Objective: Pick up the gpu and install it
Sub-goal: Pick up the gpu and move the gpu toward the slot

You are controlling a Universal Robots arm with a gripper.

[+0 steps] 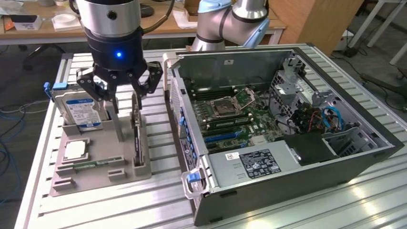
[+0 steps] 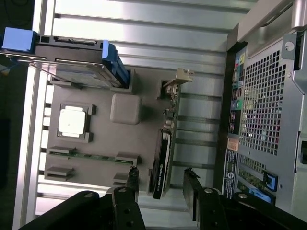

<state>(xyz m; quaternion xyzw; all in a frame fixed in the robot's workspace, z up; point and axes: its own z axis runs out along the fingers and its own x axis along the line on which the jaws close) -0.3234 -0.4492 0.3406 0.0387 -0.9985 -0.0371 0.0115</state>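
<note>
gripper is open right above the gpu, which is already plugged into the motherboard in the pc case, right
No. The gripper is open above the gpu, but the gpu stands on edge in the gray holder tray beside the pc case, not plugged into the motherboard. The exterior view shows it.

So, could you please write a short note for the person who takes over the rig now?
Gripper: open, holds nothing; it hangs over the gpu with a finger on each side of the card's upper edge.
Gpu: stands on edge in its slot of the grey tray, beside the open case.
Done: gripper is placed over the gpu.
Left: gpu not yet gripped, not yet lifted, not yet in the case.
</note>
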